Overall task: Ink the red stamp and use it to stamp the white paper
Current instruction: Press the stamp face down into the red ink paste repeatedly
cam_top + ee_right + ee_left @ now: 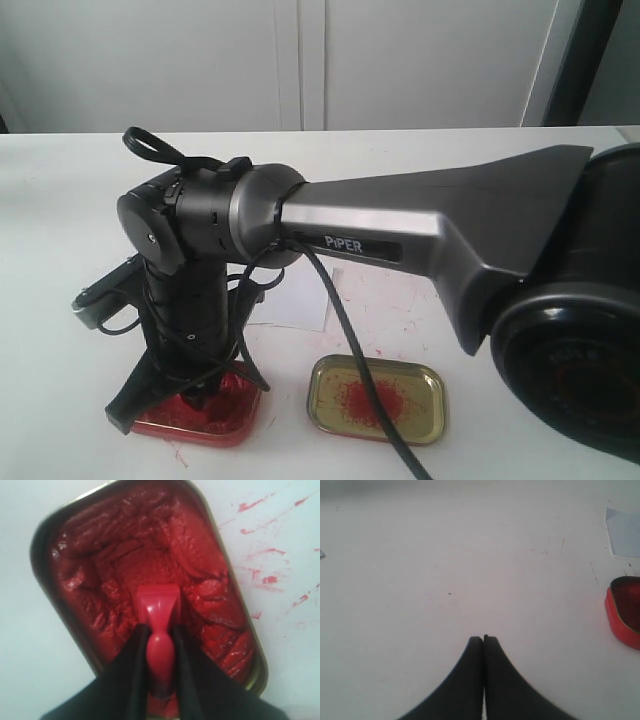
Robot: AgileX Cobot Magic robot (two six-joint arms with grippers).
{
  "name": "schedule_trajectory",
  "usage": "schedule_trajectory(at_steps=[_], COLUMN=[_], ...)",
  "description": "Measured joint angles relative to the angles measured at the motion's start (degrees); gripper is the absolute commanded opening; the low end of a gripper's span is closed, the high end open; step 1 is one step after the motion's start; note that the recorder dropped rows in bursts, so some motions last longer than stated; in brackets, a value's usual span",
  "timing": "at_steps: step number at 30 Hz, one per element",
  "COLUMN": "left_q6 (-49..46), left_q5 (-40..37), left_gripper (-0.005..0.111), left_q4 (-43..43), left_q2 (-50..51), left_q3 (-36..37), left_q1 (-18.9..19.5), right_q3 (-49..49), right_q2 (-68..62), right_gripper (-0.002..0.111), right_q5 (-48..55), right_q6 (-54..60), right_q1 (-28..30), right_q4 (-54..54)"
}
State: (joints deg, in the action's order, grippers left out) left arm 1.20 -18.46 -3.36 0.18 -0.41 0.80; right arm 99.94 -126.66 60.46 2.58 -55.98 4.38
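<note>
right claw (160,630) pinches the red stamp (156,602) by its knob, in the red tin (37,550).

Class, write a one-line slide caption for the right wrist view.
The right hand holds the red stamp by its knob, base down on the lumpy paste in the red tin.

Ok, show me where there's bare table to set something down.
Bare: the wide stretch ahead of the left tool, bordered by the red tin and white paper; also the far strip along the wall. Crowded: red tin, gold tin and paper sit close, ink smears between.
</note>
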Motion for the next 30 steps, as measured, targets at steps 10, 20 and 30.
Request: schedule_trajectory(at_steps=[10, 20, 30], left_q6=[0.0, 0.0, 0.0], left_q5=[0.0, 0.0, 0.0], left_gripper=[0.0, 0.0, 0.0], left_q4=[0.0, 0.0, 0.0], left_q2=[0.0, 0.0, 0.0], left_q3=[0.0, 0.0, 0.0], left_q1=[0.0, 0.0, 0.0], right_q3=[0.0, -0.1, -0.1], right_q2=[0.0, 2.16, 2.37], right_gripper=[0.0, 0.0, 0.0], right_q5=[0.0, 0.82, 0.82], right_q6=[-0.11, -0.11, -1.03], right_q1=[0.0, 0.0, 0.61], right_q4=[0.69, 0.82, 0.93])
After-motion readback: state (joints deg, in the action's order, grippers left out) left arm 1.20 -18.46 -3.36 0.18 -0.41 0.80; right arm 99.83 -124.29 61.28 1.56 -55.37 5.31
